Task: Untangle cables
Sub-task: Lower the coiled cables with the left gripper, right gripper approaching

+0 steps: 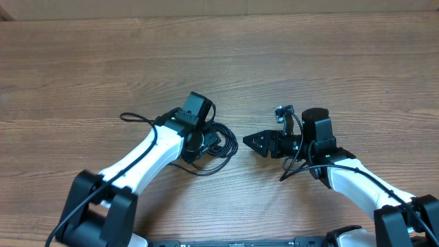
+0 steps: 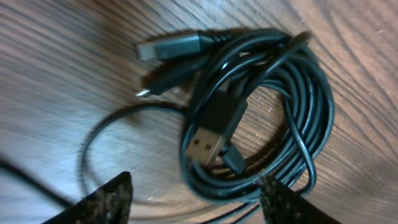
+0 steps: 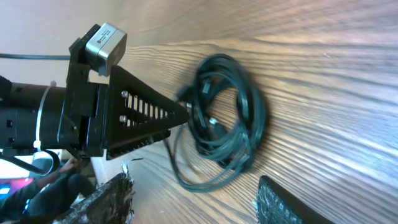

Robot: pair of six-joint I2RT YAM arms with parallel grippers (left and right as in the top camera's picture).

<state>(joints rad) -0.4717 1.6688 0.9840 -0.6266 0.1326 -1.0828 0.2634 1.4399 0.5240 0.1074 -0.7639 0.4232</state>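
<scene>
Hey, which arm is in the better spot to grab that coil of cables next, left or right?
Left, probably. The left pincer, open, hangs right over the coiled cables, which fill its wrist view. The right pincer, also open, is off to the side, apart from the coil.

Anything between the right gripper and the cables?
Nothing visible. Only bare table lies between the open right gripper and the cables. The left gripper hovers open over the bundle's far side and could crowd a grasp there.
</scene>
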